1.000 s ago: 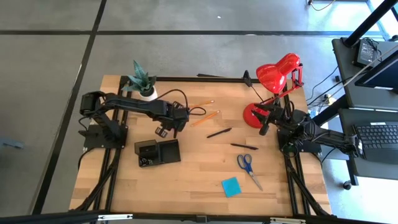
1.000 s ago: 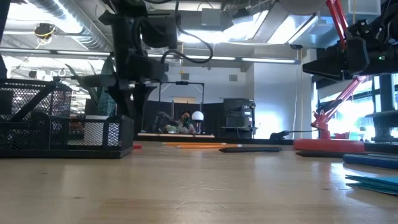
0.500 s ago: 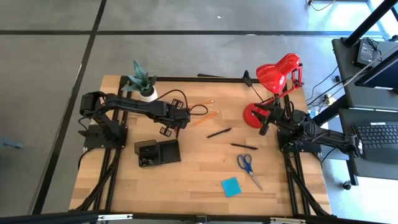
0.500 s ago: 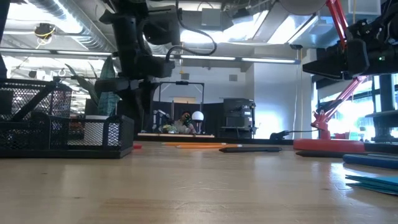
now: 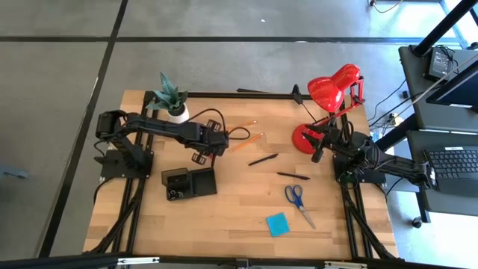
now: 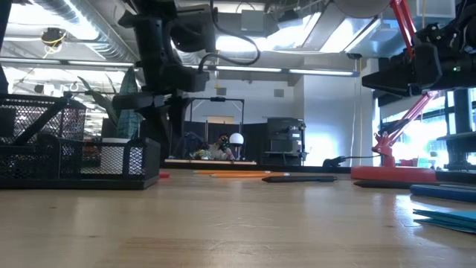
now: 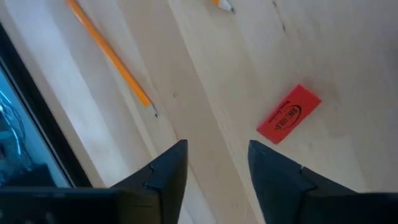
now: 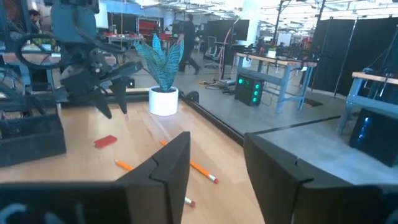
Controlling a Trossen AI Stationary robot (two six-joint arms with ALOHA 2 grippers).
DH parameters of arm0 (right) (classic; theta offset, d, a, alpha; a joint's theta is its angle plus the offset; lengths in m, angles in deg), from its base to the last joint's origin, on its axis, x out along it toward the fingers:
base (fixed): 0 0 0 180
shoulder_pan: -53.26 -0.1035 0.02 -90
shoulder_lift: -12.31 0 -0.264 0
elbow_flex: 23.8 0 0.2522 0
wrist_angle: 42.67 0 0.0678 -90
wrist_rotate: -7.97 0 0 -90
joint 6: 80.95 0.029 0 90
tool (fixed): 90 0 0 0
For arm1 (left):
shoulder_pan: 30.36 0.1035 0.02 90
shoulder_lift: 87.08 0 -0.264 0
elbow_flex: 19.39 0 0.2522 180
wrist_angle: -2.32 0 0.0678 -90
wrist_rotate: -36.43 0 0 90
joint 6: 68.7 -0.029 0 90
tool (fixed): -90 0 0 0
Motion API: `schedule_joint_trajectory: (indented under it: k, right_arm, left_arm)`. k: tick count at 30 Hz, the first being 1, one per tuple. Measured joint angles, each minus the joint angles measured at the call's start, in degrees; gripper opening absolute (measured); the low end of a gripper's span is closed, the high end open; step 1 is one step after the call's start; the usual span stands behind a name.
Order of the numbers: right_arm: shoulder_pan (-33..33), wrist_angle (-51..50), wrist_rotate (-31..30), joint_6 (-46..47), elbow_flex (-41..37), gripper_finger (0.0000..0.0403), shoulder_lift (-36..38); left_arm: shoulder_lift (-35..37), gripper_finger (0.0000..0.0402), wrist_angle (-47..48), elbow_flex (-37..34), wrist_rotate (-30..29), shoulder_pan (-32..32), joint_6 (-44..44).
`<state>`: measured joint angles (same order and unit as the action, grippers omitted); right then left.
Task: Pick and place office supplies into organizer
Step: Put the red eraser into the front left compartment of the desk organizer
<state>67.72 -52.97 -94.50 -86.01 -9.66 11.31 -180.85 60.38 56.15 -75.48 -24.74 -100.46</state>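
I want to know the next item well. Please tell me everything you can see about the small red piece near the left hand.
The red piece is a small flat rectangle, eraser-like, with dark print on top that cannot be read. It lies flat and skewed on the wooden table, touching nothing else. The left hand hovers open above it, empty. An orange pencil lies apart from it. From the right wrist view it lies between the organizer and the plant pot.

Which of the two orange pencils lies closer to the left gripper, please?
The orange pencil nearer the table's far edge; the left gripper is over the table to its left. The other orange pencil lies nearer the black pens.
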Motion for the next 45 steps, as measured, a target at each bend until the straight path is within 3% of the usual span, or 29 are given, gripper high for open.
schedule_joint_trajectory:
  k: [9,18,25,36,45]
  right_arm:
    - [0.0,0.0,0.0,0.1,0.0,0.0154,0.0]
    - [0.0,0.0,0.0,0.1,0.0,0.0154,0.0]
    - [0.0,0.0,0.0,0.1,0.0,0.0154,0.0]
    - [0.0,0.0,0.0,-0.4,0.0,0.0154,0.0]
    - [0.0,0.0,-0.1,-1.4,0.0,0.0154,0.0]
  left_arm:
    - [0.0,0.0216,-0.5,0.0,0.5,-0.4,1.1]
    - [0.0,0.0212,-0.5,0.0,3.1,-0.4,4.2]
    - [0.0,0.0212,0.3,0.0,14.9,0.1,1.6]
    - [0.0,0.0211,0.4,0.0,18.0,0.2,-2.7]
    - [0.1,0.0211,0.4,-1.9,21.3,4.7,-11.7]
